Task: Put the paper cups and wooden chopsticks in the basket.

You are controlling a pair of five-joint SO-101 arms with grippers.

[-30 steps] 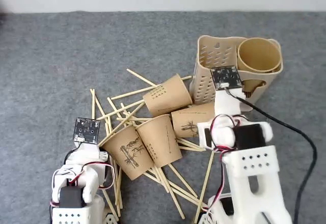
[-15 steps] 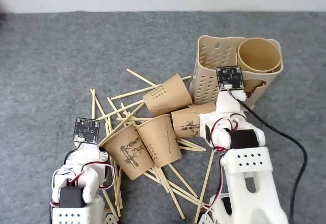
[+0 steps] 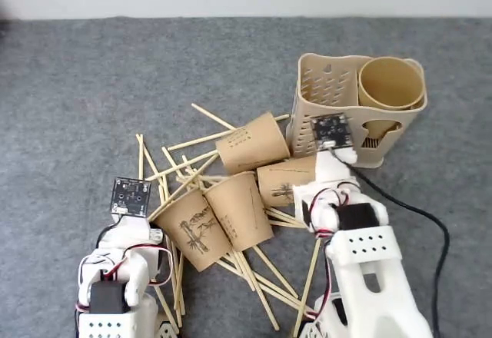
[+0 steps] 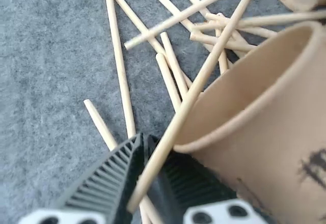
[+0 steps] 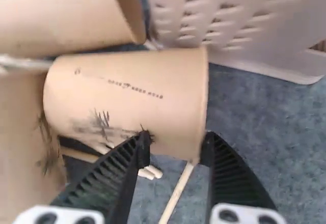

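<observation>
I see the basket point(image 3: 327, 92) standing upright at the far right of the grey tabletop point(image 3: 92, 84); one paper cup point(image 3: 390, 83) already stands in its right compartment, mouth up; four more cups lie on their sides just left of the basket, among the scattered chopsticks point(image 3: 196, 140); the nearest one, the lying cup point(image 5: 127, 96), has its mouth turned toward the basket's foot; my right gripper point(image 5: 173, 147) is open, one jaw on the cup's outer wall, the other past the rim on the mouth side, so the lower edge of the rim sits between them; not clamped; in the high view the right arm point(image 3: 346, 223) is over that same cup, just beside the basket; my left gripper point(image 4: 143, 141) sits low at the near left, jaws almost together; one chopstick point(image 4: 198, 81) runs from the gap up across the rim of the leftmost cup point(image 4: 254, 112); I cannot tell if that stick is actually pinched; other sticks lie crossed on the tabletop beyond it.
</observation>
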